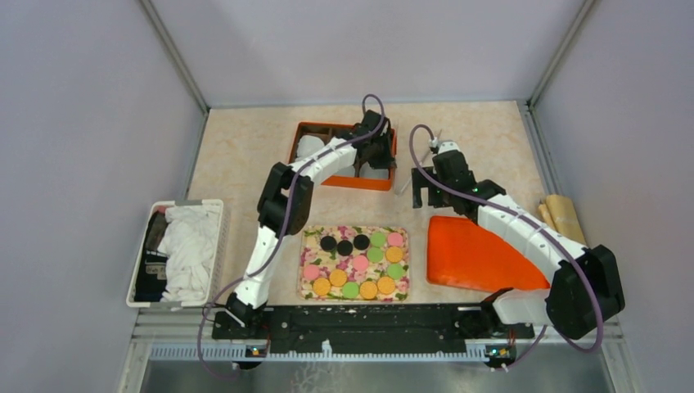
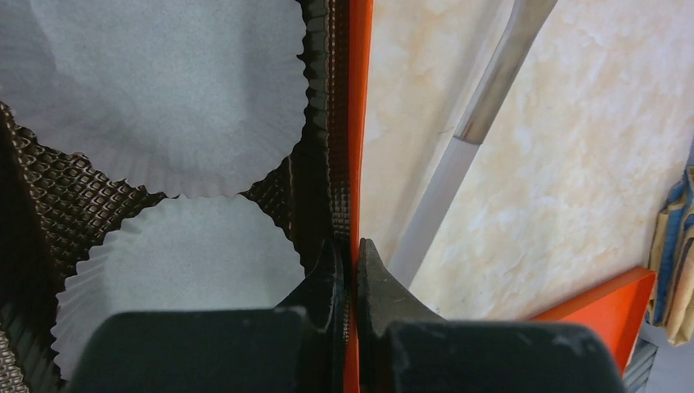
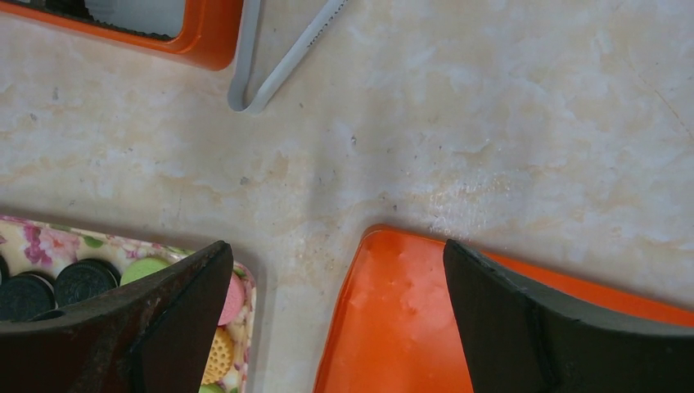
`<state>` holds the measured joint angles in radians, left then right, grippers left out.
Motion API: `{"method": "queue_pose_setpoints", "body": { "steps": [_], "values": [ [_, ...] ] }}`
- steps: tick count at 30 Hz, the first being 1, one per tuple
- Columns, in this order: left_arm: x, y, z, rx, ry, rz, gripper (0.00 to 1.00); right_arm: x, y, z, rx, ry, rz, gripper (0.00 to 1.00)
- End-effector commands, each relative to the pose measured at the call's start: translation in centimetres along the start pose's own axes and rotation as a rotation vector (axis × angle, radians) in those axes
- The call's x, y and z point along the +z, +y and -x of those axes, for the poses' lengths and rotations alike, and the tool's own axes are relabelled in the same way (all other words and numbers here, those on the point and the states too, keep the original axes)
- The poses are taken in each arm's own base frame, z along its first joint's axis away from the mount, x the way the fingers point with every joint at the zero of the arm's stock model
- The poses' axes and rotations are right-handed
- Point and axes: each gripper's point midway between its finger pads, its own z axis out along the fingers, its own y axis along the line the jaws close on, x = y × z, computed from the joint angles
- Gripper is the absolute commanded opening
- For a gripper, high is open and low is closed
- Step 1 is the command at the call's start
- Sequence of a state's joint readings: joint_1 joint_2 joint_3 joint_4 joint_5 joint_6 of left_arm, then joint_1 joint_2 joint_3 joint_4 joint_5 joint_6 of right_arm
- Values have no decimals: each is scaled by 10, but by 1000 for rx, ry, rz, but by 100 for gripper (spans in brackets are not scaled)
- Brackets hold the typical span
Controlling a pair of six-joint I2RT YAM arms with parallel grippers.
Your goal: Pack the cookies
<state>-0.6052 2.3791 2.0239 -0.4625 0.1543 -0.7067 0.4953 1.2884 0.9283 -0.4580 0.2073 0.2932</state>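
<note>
Packing unstarted, I judge: cookies [image 1: 356, 262] all on near tray [image 1: 306, 289]; visible cups [image 2: 164, 82] in far box [image 1: 360, 183] empty; left gripper [image 2: 350, 270] clamped on box wall; right gripper [image 3: 337, 246] open.

Near floral tray [image 1: 309, 237]: 1 | black cookies [image 1: 344, 247]: 3 | pink cookies [image 1: 360, 262]: 3 | green cookies [image 1: 376, 255]: 4 | orange cookies [image 1: 368, 289]: 5 | far orange box [image 1: 376, 184]: 1 | right orange lid [image 1: 466, 254]: 1

Above the tray [image 1: 304, 246] of cookies [image 1: 360, 262] the way down is free. Beyond the tray the left arm [image 1: 282, 196] arches over to the orange box [image 1: 364, 183]. Right of the tray the orange lid [image 1: 470, 254] leaves a narrow strip of table [image 1: 418, 254], and left of it the basket [image 1: 219, 246] stands well apart.
</note>
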Motion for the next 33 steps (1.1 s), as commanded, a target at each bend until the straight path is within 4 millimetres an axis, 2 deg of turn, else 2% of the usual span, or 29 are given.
{"method": "queue_pose_setpoints", "body": {
  "steps": [1,6,8,9,10,13,15,19,21,24,26,28,29,31,33],
  "values": [
    [2,-74,9,-55,-40,-262,0,-9,3,9,25,-52,14,99],
    [-4,-89,18,-46,-74,-325,0,-9,3,6,26,-48,17,99],
    [-11,-93,22,-16,-87,-336,6,-9,4,5,27,-46,25,99],
    [-17,-95,24,3,-98,-342,11,-10,4,5,27,-47,29,99],
    [-22,-97,26,19,-107,-344,20,-10,5,5,27,-47,35,99],
    [-35,-95,31,52,-150,-325,54,-9,8,4,29,-47,49,99],
    [-42,-95,36,74,-178,-325,62,-9,10,4,31,-48,59,99],
    [-52,-97,39,122,-191,-327,67,-11,12,5,34,-50,74,99],
    [-64,-102,41,138,-200,-339,66,-11,12,4,35,-49,77,99],
    [-96,-108,46,176,-256,-322,63,-11,13,1,36,-45,84,99],
    [-120,-104,47,206,-307,-248,62,-12,14,0,40,-44,92,99],
    [-143,-93,44,217,-340,-145,55,-13,16,0,44,-45,102,99],
    [-153,-82,40,216,-349,-77,45,-14,17,1,47,-48,107,99],
    [-166,-55,25,216,-347,61,14,-17,19,3,50,-55,119,99],
    [-172,-25,1,200,-301,175,0,-20,20,6,54,-64,128,99]
  ]
}}
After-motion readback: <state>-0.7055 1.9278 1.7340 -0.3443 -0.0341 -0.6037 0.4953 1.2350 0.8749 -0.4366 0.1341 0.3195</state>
